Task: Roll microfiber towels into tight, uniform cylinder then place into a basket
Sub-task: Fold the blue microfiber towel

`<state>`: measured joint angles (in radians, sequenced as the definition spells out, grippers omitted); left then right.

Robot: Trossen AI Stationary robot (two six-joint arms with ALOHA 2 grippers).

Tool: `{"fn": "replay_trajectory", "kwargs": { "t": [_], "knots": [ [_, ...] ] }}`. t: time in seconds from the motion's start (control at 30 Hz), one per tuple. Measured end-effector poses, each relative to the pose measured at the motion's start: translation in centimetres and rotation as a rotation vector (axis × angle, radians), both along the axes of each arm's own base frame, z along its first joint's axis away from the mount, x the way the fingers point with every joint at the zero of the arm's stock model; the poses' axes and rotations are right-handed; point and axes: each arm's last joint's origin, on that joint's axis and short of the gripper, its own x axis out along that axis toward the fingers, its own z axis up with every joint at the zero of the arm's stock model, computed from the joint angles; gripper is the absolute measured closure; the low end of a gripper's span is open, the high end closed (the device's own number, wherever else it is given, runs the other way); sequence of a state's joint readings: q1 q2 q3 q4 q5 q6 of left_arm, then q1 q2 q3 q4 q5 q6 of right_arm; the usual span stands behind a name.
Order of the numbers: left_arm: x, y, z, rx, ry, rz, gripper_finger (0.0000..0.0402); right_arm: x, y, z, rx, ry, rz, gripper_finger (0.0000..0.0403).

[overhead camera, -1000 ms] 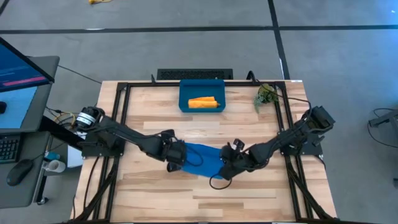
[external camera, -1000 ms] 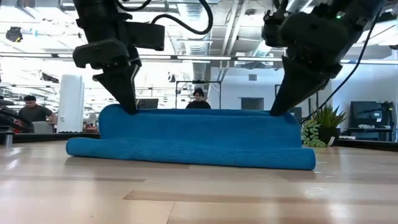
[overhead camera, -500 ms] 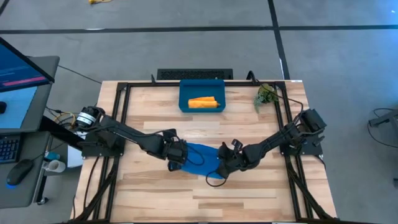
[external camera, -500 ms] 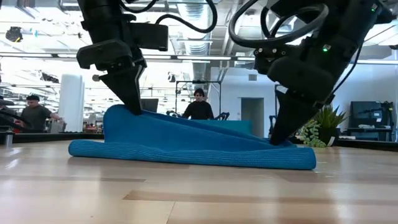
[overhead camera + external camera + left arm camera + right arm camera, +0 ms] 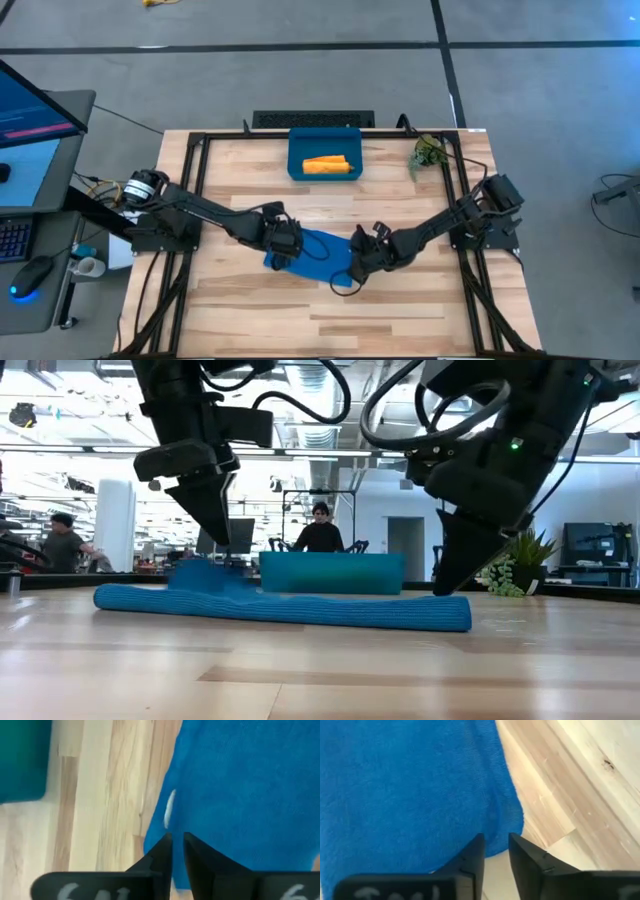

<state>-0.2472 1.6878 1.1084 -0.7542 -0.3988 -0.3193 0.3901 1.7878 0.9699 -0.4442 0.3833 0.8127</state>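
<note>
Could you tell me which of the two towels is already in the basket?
The orange towel, rolled and lying inside the basket. The blue towel lies on the table between both grippers.

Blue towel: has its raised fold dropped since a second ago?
Yes. In the low view the blue towel now lies flat on the table, no longer hiding the basket behind it; both grippers have let go.

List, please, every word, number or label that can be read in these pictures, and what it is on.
None can be read.
Pale marks on the left end effector body: cut off and blurred.
Pale marks on the right end effector body: cut off and blurred.
Monitor screen text: too small.
</note>
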Motion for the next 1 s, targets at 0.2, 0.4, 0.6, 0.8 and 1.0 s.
{"fn": "replay_trajectory", "kwargs": {
  "t": [0.2,0.4,0.6,0.8,1.0],
  "knots": [
    [0.2,0.7,0.0,0.013,-0.001,0.003,0.033,0.2,-0.8,0.2,0.019,0.006,-0.022,0.0259],
    [0.3,1.3,0.0,-0.03,0.003,0.024,0.0305,-0.5,-1.7,1.7,-0.011,0.033,-0.016,0.025],
    [0.9,0.7,-0.1,-0.15,-0.04,0.009,0.0307,-0.7,-2.1,3.7,-0.088,-0.011,0.109,0.0268],
    [1.7,0.0,-2.3,-0.169,-0.001,0.024,0.0316,1.0,-1.5,2.6,-0.021,-0.059,0.289,0.0294],
    [2.2,-0.2,-4.8,-0.173,0.068,0.019,0.0321,2.1,-1.8,0.3,0.009,-0.031,0.309,0.0308]
  ]
}}
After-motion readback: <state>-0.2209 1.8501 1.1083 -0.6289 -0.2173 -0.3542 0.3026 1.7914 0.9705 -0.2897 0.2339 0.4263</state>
